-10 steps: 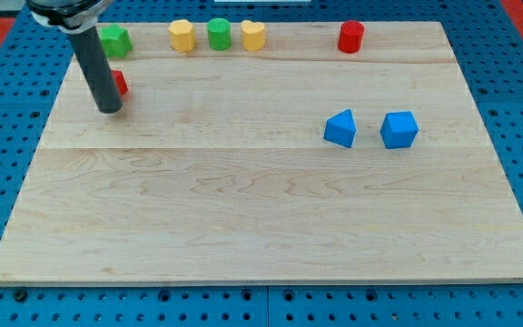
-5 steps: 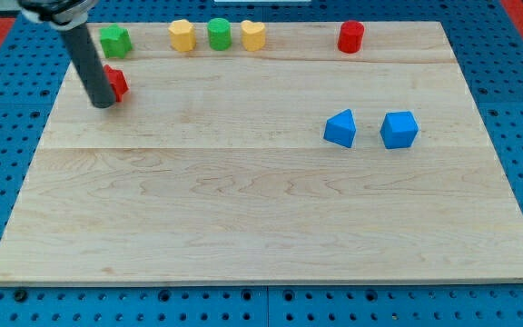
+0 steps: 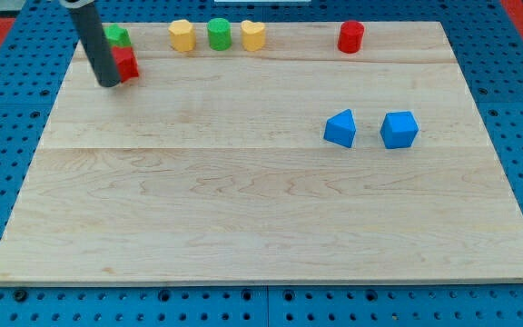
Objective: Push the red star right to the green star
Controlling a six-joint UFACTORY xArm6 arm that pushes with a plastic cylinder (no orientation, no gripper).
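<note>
Now my tip [image 3: 109, 84] touching red star [image 3: 126, 64], green star [image 3: 116, 36] just above.

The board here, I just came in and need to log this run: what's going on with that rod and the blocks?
The arm's dark rod is pushing the red star toward the green star near the view's top left. My tip sits at the red star's lower left edge. The red star now lies just below the green one, apparently touching it. The yellow, green and red blocks along the top and the two blue blocks at the right lie apart from this.
</note>
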